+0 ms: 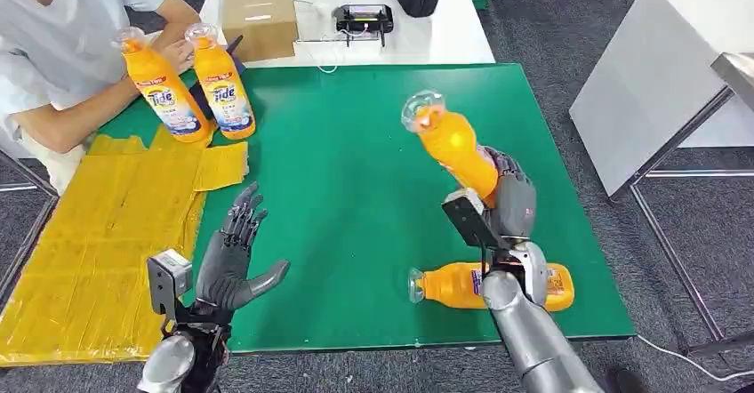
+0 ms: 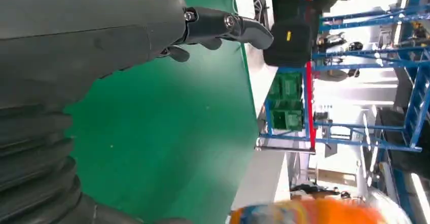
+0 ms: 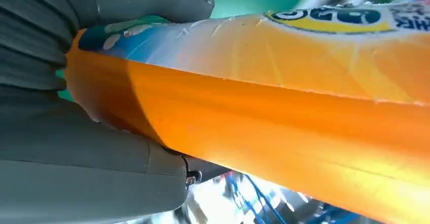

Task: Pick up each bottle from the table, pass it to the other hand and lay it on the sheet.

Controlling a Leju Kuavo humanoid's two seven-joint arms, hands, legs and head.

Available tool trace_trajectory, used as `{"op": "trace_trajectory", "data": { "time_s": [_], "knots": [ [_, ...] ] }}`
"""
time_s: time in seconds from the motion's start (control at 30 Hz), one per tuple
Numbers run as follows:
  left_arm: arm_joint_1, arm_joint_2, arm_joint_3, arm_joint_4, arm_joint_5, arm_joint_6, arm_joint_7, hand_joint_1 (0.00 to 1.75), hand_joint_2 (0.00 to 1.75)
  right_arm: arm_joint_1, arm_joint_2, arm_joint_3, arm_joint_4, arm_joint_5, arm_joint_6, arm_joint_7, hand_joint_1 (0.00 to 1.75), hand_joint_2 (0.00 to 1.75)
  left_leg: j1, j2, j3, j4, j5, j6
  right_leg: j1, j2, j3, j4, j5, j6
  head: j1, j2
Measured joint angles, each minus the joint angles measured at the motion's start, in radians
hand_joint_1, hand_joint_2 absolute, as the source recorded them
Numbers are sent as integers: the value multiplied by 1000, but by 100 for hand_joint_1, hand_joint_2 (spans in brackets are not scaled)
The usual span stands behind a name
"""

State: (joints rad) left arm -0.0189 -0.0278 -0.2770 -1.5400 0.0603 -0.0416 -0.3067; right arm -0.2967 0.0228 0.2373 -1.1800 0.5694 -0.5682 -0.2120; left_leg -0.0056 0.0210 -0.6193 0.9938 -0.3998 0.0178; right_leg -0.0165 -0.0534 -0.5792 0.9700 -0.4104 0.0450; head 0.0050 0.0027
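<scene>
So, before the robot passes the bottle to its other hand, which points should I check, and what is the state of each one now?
1. Right hand grips the orange plastic detergent bottle by its lower body: ok.
2. Held bottle is lifted off the green table, tilted: ok.
3. Left hand holds nothing, fingers apart: ok.
4. Hands close enough to hand over: not ok, wide gap between them.
5. Yellow sheet has a bare area: ok.
6. Cap sealed: cannot tell.
</scene>
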Motion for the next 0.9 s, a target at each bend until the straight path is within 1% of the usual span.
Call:
{"op": "trace_trajectory", "data": {
  "time_s": [0.13,0.37,0.4,0.47,0.53,0.6,0.7,0.9],
  "knots": [
    [4,1,0,-8,-3,2,-1,0,175,58,29,-2,-122,-55,35,-21,175,175,0,0,0,0,0,0,0,0,-1,0,0,0,0,0],
    [7,3,0,-16,-4,2,-1,0,175,82,39,-4,-195,-69,41,-23,175,175,0,0,0,0,0,0,0,0,0,0,0,0,0,0],
    [8,4,0,-17,-4,2,-1,0,175,82,40,-4,-200,-96,67,-32,175,175,0,0,0,0,0,0,0,0,0,0,0,0,0,0],
    [8,5,0,-18,-4,2,-2,0,175,86,45,0,-211,-182,162,-51,175,175,0,0,0,0,0,0,0,0,0,0,0,0,0,0],
    [7,6,0,-22,-4,2,-3,0,175,88,55,16,-215,-212,229,-56,175,175,0,0,0,0,0,0,0,0,0,0,0,0,0,0],
    [1,7,-4,-27,-5,2,-3,0,175,88,67,49,-213,-222,277,-56,175,175,0,0,0,0,0,0,0,0,0,0,0,0,0,0],
    [-16,7,-16,-30,-5,-1,-3,0,175,80,81,125,-194,-166,282,-62,175,175,1,0,0,0,0,0,1,0,-1,0,0,0,0,0],
    [-59,7,-59,-30,-12,-4,-11,0,175,35,107,270,-92,-83,296,-52,175,175,1,0,0,0,1,0,1,0,0,0,0,0,0,0]
  ]
}}
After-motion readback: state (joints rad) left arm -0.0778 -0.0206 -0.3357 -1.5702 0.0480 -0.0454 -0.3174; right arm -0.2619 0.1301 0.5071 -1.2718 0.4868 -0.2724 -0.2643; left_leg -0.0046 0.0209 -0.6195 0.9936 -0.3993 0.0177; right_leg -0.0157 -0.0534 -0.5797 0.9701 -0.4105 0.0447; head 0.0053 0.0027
